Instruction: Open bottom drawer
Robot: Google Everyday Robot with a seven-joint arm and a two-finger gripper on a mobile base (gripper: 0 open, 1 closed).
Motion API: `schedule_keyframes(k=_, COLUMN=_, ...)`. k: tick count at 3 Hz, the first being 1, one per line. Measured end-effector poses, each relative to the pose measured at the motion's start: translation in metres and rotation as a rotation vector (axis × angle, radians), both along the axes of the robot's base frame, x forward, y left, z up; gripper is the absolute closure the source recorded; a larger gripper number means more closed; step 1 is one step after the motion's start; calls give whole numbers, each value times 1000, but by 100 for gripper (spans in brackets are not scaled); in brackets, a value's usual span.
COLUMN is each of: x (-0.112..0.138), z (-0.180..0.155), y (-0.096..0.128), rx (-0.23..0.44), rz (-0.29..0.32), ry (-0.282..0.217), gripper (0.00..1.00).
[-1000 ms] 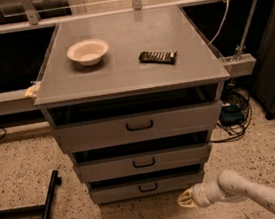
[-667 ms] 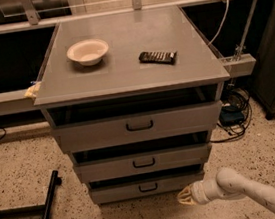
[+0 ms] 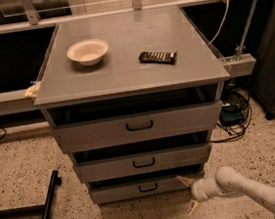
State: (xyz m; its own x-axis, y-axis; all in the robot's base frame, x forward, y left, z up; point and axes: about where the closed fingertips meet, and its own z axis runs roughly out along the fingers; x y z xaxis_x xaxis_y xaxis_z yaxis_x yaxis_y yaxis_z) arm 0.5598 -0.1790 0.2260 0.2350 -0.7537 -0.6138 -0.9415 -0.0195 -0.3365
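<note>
The bottom drawer (image 3: 118, 191) is the lowest, narrowest grey front of three, with a small black bar handle (image 3: 148, 187). It stands pulled out slightly, with a dark gap above it. My gripper (image 3: 188, 193) is at floor level to the right of the drawer's front, at its lower right corner. Its two yellowish fingers are spread apart, one up by the drawer's corner and one lower near the floor, with nothing between them. The white arm (image 3: 249, 190) comes in from the lower right.
The middle drawer (image 3: 110, 168) and the top drawer (image 3: 95, 133) sit above. A white bowl (image 3: 87, 51) and a black remote (image 3: 158, 57) lie on the cabinet top. A black bar (image 3: 45, 214) lies on the floor at left. Cables (image 3: 234, 114) hang at right.
The gripper and arm have shifted slightly left, nearer the bottom drawer's right corner. The drawers look the same.
</note>
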Motion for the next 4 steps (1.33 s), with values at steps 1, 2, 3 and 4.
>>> schedule_keyframes(k=1, x=6, z=-8, y=-5, rx=-3, rz=-14, ry=-7, gripper=0)
schedule_keyframes(k=2, x=15, z=-14, y=-7, rx=-10, rz=-29, ry=-14, gripper=0)
schedule_keyframes(k=3, x=26, z=-20, y=-10, rx=-14, rz=-45, ry=-5, gripper=0)
schedule_keyframes(k=4, x=37, z=-28, y=-14, rx=-26, rz=-66, ry=22, gripper=0)
